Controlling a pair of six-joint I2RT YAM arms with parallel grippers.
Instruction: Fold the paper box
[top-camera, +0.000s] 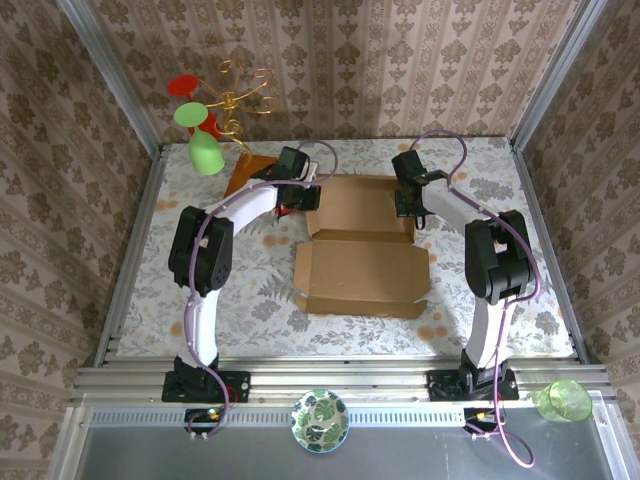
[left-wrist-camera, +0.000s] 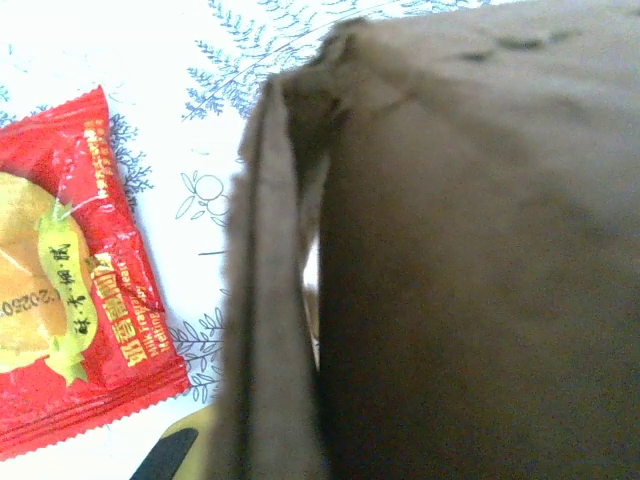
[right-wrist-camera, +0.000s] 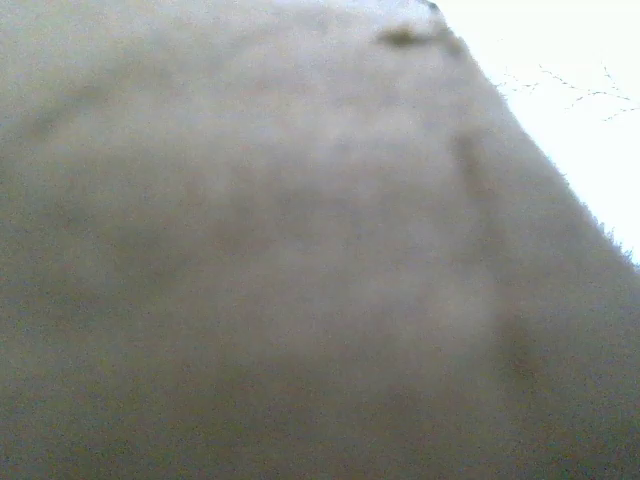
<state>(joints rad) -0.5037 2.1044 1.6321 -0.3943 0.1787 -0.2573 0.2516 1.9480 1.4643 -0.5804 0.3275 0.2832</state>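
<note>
One paper box (top-camera: 362, 250) lies opened out in the middle of the flowered tabletop (top-camera: 230, 300). Its near panel is flat with short side flaps, and its far panel reaches back between the two arms. Two claws meet it. The left claw (top-camera: 300, 195) is at the far left corner and the right claw (top-camera: 407, 210) at the far right corner. Brown cardboard crowds both wrist views, so I cannot tell whether either claw is apart or closed. The left wrist view shows a raised flap edge-on beside a broad panel.

One red snack packet (left-wrist-camera: 70, 270) lies flat on the cloth just left of that flap, close under the left claw. One orange-brown wooden board (top-camera: 250, 172) sits behind it, near the back left corner. One gold wire rack (top-camera: 240, 100) stands there too, with one green goblet (top-camera: 205, 152) and one red goblet (top-camera: 208, 124) against it. On the near rail there is one patterned bowl (top-camera: 319, 421) between the arm bases and one green cup (top-camera: 563, 400) at the right end.
</note>
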